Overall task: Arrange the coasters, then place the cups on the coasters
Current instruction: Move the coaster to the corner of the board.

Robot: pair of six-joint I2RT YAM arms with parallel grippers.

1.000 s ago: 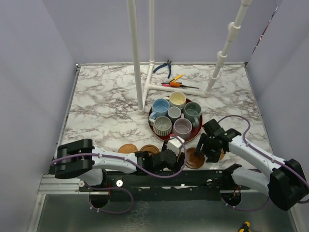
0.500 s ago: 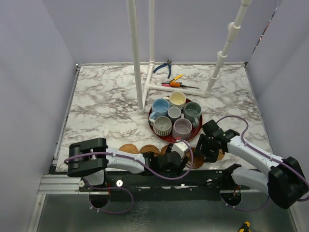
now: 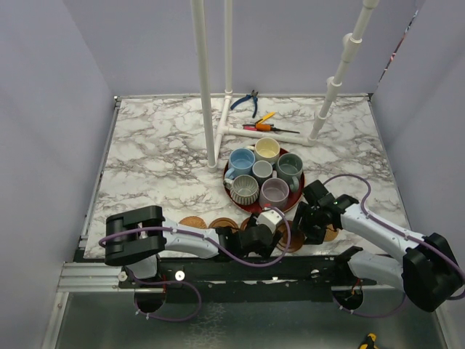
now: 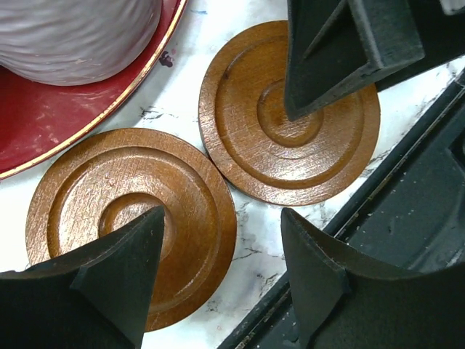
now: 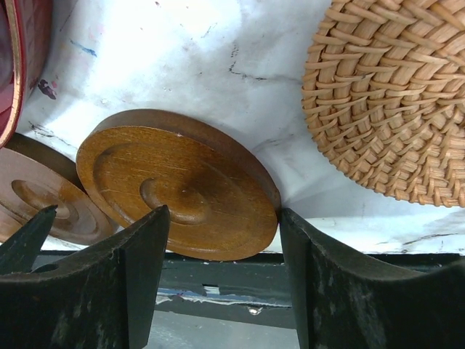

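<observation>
Several cups stand on a red tray [image 3: 298, 190], the lavender cup [image 3: 275, 192] nearest me. My right gripper [image 5: 221, 218] is closing on a brown coaster [image 5: 182, 185]. One finger presses its rim and the other sits by its centre hub, and the coaster looks tilted at the table's near edge. My left gripper [image 4: 221, 217] is open over a second brown coaster [image 4: 123, 211]. Its left finger is above that coaster's centre and its right finger stands clear of the rim. Two more coasters [image 3: 192, 222] [image 3: 226, 223] lie to the left. A woven tan coaster [image 5: 392, 94] lies beside the right gripper.
The black rail of the table's near edge [image 4: 349, 218] runs just beside both coasters. The tray's gold rim [image 4: 138, 80] is close behind the left gripper. White pipe posts [image 3: 205, 87] and hand tools [image 3: 254, 109] stand at the back.
My left arm has come down a little beside the right gripper. The right gripper's jaws have narrowed a little around the coaster.
</observation>
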